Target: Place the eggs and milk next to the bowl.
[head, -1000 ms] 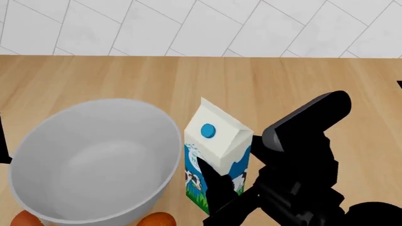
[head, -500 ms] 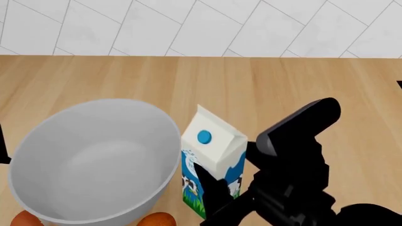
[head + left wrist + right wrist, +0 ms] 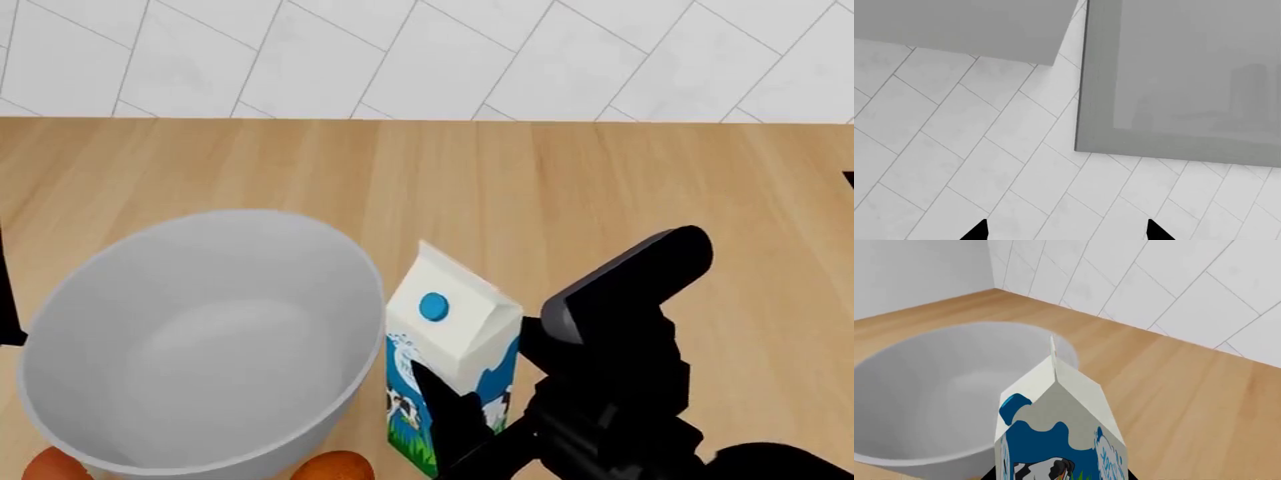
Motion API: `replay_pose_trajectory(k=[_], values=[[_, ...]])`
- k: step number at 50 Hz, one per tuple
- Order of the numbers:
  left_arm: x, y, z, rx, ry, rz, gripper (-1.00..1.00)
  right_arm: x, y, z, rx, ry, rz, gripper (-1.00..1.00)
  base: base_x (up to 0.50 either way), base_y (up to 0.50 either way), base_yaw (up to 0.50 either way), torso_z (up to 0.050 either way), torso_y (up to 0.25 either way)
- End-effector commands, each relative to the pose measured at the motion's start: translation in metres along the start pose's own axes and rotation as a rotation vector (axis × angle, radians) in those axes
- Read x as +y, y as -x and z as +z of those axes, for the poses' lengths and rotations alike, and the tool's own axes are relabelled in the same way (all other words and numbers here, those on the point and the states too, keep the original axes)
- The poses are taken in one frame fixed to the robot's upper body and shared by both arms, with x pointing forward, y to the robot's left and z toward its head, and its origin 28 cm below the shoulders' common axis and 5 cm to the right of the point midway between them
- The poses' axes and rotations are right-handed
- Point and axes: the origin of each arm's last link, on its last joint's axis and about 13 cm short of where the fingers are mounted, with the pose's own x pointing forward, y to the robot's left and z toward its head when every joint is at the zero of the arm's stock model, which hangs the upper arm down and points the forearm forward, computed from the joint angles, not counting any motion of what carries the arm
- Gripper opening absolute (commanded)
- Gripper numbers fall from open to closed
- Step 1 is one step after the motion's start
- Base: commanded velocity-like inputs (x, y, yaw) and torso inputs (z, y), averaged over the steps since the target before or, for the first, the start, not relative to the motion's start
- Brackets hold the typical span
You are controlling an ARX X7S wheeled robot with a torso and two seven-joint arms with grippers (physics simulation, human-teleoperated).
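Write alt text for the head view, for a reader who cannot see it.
A white milk carton with a blue cap is held upright just above a wooden counter, close beside a large grey-white bowl, with the black right gripper at the carton's near side. Two brown-orange eggs peek out below the bowl at the picture's bottom edge, and white tiled wall runs behind.

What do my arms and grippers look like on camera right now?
The right arm is matte black and blocky, with a rounded housing on top and no visible cables or markings. The left gripper shows only two black pointed tips.
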Motion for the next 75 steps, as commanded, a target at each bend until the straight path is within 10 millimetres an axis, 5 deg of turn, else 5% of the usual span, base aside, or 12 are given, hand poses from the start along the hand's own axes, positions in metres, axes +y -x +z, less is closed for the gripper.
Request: replay_pose_trajectory(k=[1,45,46,75], values=[[0.001,0.0,0.0,-0.001,-0.001,0.003,1.0,0.0,-0.004,-0.001,-0.007,0.006,0.023,-1.0,0.0,0.0,0.0,0.0,0.0],[0.001,0.001,0.001,-0.003,-0.013,0.004,1.0,-0.003,-0.008,-0.015,-0.003,-0.035,0.027,-1.0,0.0,0.0,0.0,0.0,0.0],[0.001,0.001,0.001,-0.004,-0.013,0.003,1.0,-0.003,-0.008,-0.014,0.0,-0.034,0.03,1.0,0.0,0.0,0.0,0.0,0.0],[0.001,0.001,0.003,-0.012,-0.001,-0.003,1.0,0.007,0.002,0.004,-0.01,0.016,0.044,1.0,0.0,0.0,0.0,0.0,0.0]])
